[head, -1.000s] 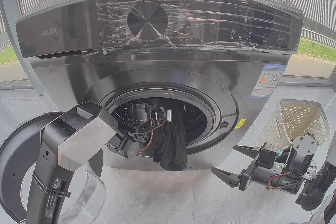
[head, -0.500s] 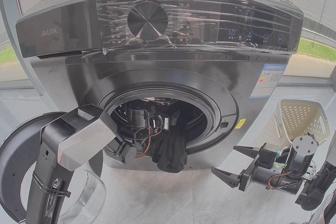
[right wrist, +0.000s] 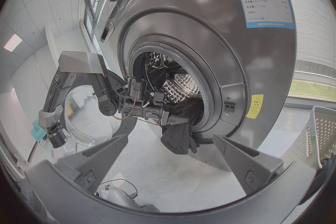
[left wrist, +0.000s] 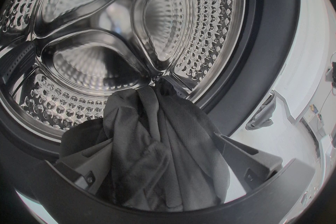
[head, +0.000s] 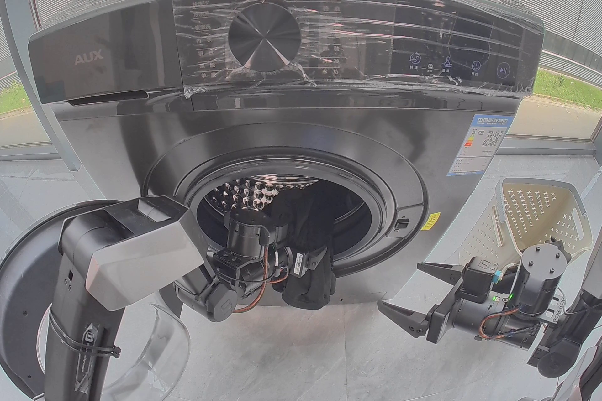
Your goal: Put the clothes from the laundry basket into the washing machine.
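**Head view.** The washing machine (head: 351, 126) stands with its door (head: 25, 296) swung open to the robot's left. The left gripper (head: 310, 263) sits at the lower lip of the round opening. A black garment (head: 310, 289) is draped across that lip, part of it inside and a fold hanging down the front panel outside. The right gripper (head: 399, 283) hangs low over the floor (head: 301, 352), near the white laundry basket (head: 539, 214), with its jaws spread and holding nothing. No clothes can be made out in the part of the basket's interior that shows.

**Left wrist view.** The left jaws stand wide apart. The garment lies bunched between and over them, resting there rather than pinched. Its upper end reaches past the dark rubber seal, well into the perforated steel drum (left wrist: 94, 60).

**Right wrist view.** The hanging fold droops below the left gripper, outside the door ring and above the floor. The right jaws frame this scene, released.

**Step in hand (judged).** The garment is being loaded and is only partly in, since it straddles the opening. The next move calls for gathering the outside fold, by a fresh grip or a push, and carrying it past the seal and deep into the drum, so that nothing is trapped when the door closes.
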